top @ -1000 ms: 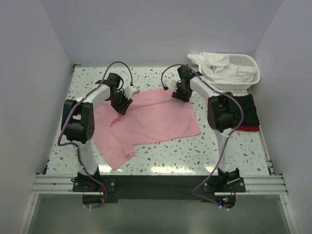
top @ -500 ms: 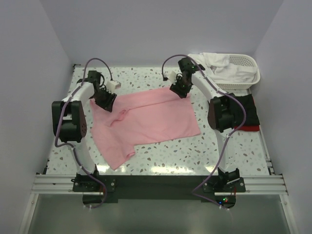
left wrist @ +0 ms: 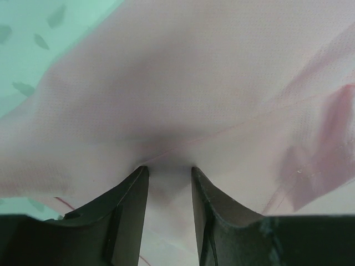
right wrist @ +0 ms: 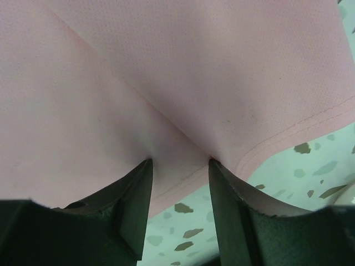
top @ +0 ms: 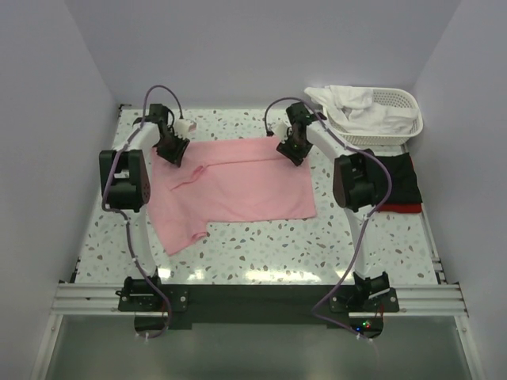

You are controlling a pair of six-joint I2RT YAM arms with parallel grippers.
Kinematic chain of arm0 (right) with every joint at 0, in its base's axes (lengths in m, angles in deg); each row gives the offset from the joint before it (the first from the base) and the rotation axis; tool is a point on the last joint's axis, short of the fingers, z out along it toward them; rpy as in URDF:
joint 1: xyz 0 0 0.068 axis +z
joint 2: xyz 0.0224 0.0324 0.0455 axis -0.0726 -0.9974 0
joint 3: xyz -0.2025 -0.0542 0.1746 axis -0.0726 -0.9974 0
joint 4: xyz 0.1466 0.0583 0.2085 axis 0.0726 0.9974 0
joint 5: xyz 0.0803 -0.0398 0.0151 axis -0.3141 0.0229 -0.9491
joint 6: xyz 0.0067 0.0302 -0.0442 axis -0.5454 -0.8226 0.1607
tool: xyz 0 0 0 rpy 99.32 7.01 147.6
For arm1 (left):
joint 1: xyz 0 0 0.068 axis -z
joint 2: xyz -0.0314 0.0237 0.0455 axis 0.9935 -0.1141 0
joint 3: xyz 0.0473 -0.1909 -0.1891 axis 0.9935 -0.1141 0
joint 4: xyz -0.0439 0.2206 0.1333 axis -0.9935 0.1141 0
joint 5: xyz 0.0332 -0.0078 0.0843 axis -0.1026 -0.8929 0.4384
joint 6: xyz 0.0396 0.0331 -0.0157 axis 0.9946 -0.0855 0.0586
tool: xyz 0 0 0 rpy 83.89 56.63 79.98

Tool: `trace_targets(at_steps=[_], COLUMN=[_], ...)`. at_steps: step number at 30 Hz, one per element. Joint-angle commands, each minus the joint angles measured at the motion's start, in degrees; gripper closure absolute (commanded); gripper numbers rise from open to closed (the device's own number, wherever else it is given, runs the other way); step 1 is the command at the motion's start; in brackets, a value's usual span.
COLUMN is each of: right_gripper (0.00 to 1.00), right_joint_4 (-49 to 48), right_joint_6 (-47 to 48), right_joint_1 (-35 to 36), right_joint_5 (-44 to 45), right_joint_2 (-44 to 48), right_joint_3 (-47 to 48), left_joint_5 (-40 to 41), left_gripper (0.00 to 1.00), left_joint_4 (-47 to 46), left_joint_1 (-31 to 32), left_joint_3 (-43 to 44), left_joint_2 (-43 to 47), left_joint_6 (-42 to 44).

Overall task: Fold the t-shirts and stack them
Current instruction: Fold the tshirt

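L gripper (top: 172, 151) and R gripper (top: 290, 150): jaws part open on far edge of pink t-shirt (top: 238, 182). Shirt lies mostly flat on table (top: 269, 245).

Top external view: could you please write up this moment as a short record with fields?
Pink t-shirt: spread on the table, mostly flat
Left gripper: part open, on its far left edge
Right gripper: part open, on its far right corner
Basket: far right corner, white cloth inside
Pile: black cloth on red cloth, just nearer than the basket
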Motion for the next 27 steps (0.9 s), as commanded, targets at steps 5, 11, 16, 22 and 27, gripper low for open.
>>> trace_targets(at_steps=[5, 11, 16, 22, 27], right_gripper=[0.45, 0.36, 0.37, 0.55, 0.64], right_joint_4=[1.0, 7.1, 14.6, 8.7, 1.8], right_joint_6=[-2.9, 2.7, 8.1, 8.5, 6.8], right_joint_1=[0.0, 0.2, 2.1, 6.6, 7.5], right_joint_5=[0.4, -10.0, -13.9, -10.1, -7.1], right_joint_2=[-2.0, 14.1, 23.2, 32.4, 32.9], right_joint_3=[8.5, -2.6, -16.1, -34.9, -42.5], left_joint_5=[-5.1, -19.1, -20.6, -18.1, -16.9], left_gripper=[0.51, 0.44, 0.42, 0.42, 0.43], left_joint_4=[1.9, 11.5, 17.9, 17.5, 14.9], left_joint_1=[-0.8, -2.2, -2.1, -2.1, -2.1], left_joint_3=[9.9, 3.1, -8.9, -25.2, -34.6], left_joint_2=[-3.2, 9.8, 21.5, 32.6, 38.9], left_joint_6=[1.8, 13.0, 23.8, 27.9, 29.3])
